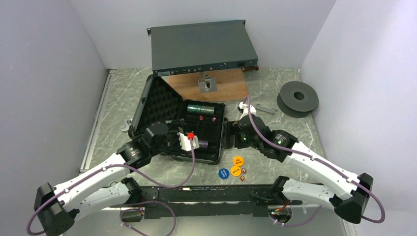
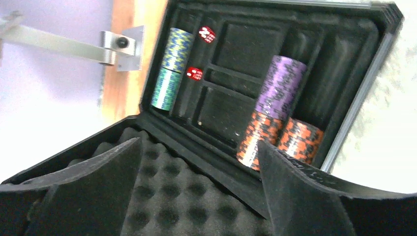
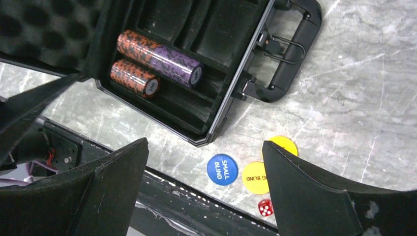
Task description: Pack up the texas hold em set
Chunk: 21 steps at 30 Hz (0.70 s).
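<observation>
Overhead first: found the case (image 1: 206, 156) open at mid-table (image 1: 128, 98), with the foam lid (image 1: 164, 103) propped up toward the left. Counted three discs (image 1: 235, 170) on the marble near the case's front right corner: one orange, one yellow, one blue. Counted two red dice (image 1: 244, 171) just beside them. Logged the left gripper (image 1: 193, 141) over the near-left part of the case. Noted behind it one grey-blue rack unit (image 1: 201, 46), and far right one dark spool (image 1: 297, 98).

Left wrist next: counted five chip stacks (image 2: 281, 81) lying in the tray slots: one blue-yellow, one green, one purple, two orange. Counted two more dice in the tray beside the green and blue-yellow stacks. Found the fingers (image 2: 98, 182) spread wide above the lid foam, nothing between them.

Right wrist last: found the right gripper (image 3: 204, 145) gaping and empty above the case corner, near the handle (image 3: 290, 49). Counted here three discs, one die, three stacks
</observation>
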Tool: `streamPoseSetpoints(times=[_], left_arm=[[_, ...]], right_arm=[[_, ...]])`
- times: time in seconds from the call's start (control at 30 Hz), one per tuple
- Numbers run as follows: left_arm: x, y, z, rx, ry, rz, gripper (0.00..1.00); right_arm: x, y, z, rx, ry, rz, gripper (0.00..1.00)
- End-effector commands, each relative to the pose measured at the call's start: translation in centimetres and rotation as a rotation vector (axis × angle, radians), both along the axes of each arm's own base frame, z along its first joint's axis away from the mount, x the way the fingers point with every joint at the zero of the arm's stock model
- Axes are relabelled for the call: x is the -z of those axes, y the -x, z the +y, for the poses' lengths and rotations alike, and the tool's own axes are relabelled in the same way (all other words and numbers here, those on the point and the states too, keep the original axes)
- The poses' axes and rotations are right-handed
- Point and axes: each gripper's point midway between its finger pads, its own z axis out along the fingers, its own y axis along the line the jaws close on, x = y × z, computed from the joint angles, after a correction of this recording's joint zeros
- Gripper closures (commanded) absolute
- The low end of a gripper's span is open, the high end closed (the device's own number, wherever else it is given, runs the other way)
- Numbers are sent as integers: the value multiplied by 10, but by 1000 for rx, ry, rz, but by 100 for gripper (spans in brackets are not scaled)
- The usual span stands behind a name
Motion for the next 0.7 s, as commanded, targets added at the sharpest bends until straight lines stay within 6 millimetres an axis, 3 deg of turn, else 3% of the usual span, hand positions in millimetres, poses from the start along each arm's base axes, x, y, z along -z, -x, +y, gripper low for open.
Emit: streamPoseSetpoints(times=[0.0,0.4,0.67], left_arm=[[-35,-9,-2,-71,177,-74,4],[-88,-37,32,-397,374,-127,0],[-104,-41,49,-472,427,-168,0]], right_arm=[[-3,3,-3,26,5,36,11],[45,30,-4,-58,100,196,14],[77,53,11,-229,189,180,15]])
